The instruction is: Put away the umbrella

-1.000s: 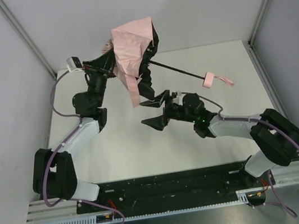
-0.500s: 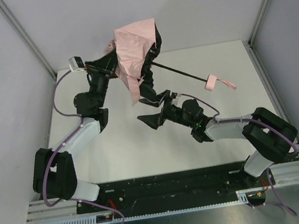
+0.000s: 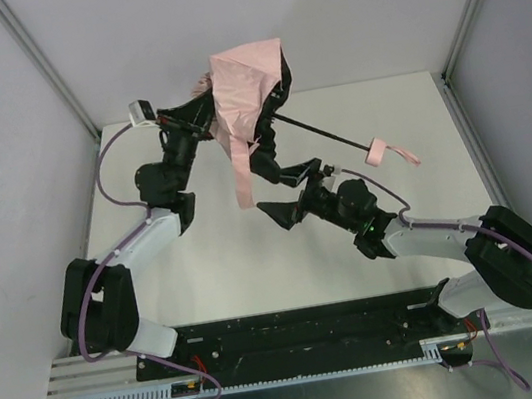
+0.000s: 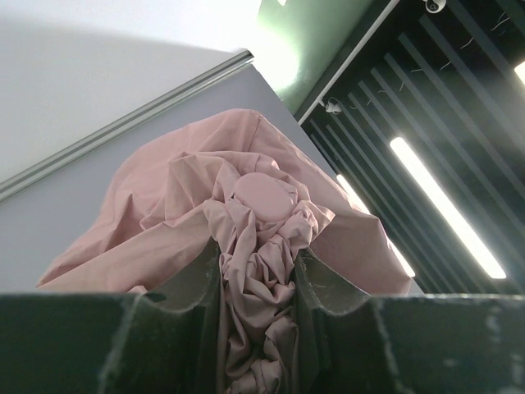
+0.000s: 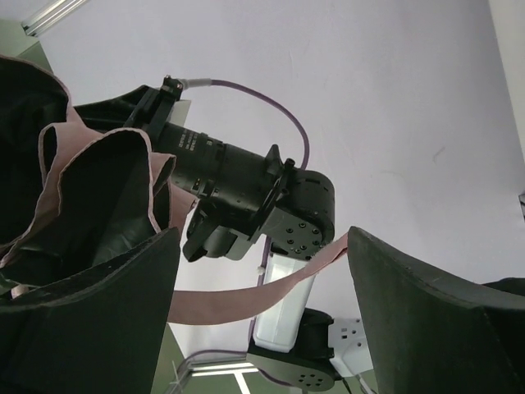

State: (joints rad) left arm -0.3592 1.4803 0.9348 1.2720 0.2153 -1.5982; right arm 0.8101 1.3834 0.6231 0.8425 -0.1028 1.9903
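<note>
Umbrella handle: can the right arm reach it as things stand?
Probably yes. The right gripper is open beside the canopy, and the handle sticks out free at the shaft's end, nothing between them. The left gripper holds the umbrella's top, so it should hold steady.

The left gripper squeezes the bunched pink cloth of the umbrella between its two dark fingers, with a round pink cap on top and long lights behind.
</note>
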